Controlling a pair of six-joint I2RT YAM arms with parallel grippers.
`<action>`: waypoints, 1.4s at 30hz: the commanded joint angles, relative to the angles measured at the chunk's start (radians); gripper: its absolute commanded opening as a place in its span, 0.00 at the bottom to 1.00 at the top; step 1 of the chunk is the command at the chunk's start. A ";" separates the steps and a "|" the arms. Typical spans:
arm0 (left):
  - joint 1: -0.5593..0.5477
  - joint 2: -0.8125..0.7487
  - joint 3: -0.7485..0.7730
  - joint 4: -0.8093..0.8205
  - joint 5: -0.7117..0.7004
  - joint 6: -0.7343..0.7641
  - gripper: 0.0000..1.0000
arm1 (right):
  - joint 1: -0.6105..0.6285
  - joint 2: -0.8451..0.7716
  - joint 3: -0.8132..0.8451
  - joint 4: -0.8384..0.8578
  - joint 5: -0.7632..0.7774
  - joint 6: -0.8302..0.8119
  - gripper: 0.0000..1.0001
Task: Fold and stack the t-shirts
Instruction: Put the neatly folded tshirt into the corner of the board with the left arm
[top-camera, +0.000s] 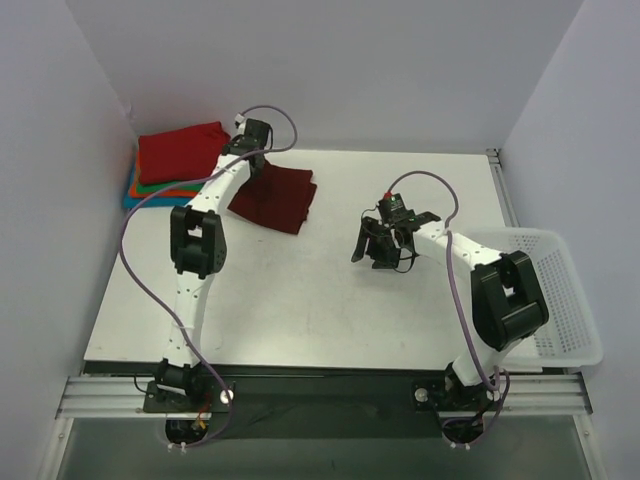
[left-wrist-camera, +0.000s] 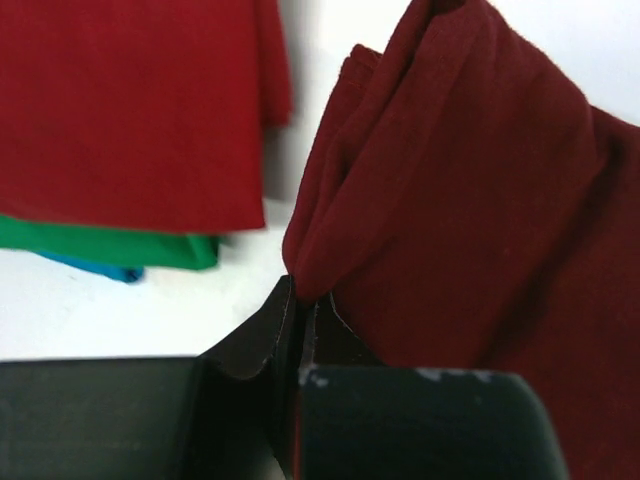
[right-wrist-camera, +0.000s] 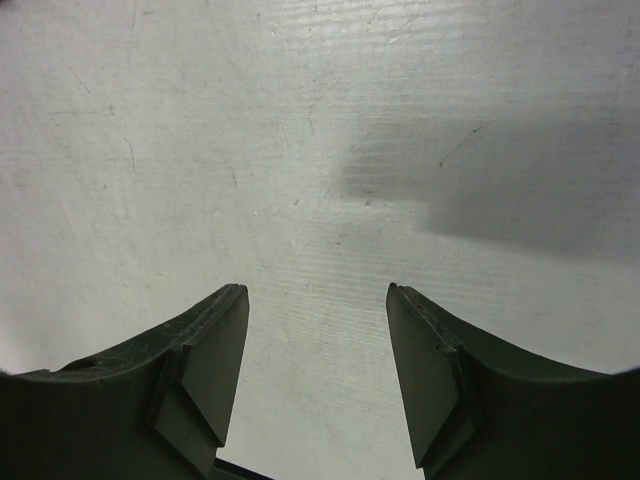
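Lying folded toward the far left of the desk (top-camera: 330, 310), the maroon shirt (top-camera: 273, 198) is a dark rectangle with its far corner gathered into a ridge of cloth. The left tool (left-wrist-camera: 300, 305) is clamped on that ridge, its fingers pressed together with the maroon fabric bunched between the tips. Just beside it, with a strip of desk showing between them, a stack of folded shirts sits in the far left corner. A red shirt (left-wrist-camera: 130, 110) is on top, a green shirt (left-wrist-camera: 100, 245) shows beneath it, and a blue shirt (left-wrist-camera: 95, 268) peeks out at the bottom. From above, an orange shirt (top-camera: 165, 187) edge also shows just under the green one. The left arm (top-camera: 195, 240) stretches far forward from its base, with its wrist over the gap between stack and maroon shirt. Well apart, near the middle of the desk, the right tool (right-wrist-camera: 318, 340) hangs low with its fingers standing apart, holding nothing, only desk surface between them. The right arm (top-camera: 505, 295) is bent, its elbow raised over the left side of a white mesh basket (top-camera: 585, 300) at the desk's right edge.
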 joint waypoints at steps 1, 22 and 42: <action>0.030 0.016 0.156 -0.008 -0.082 0.096 0.00 | 0.022 -0.049 -0.003 -0.037 0.032 -0.015 0.58; 0.258 -0.035 0.362 0.259 0.139 0.163 0.00 | 0.086 0.043 -0.058 -0.069 0.069 -0.016 0.56; 0.393 -0.113 0.325 0.257 0.239 0.124 0.00 | 0.116 0.064 -0.055 -0.051 0.080 0.004 0.56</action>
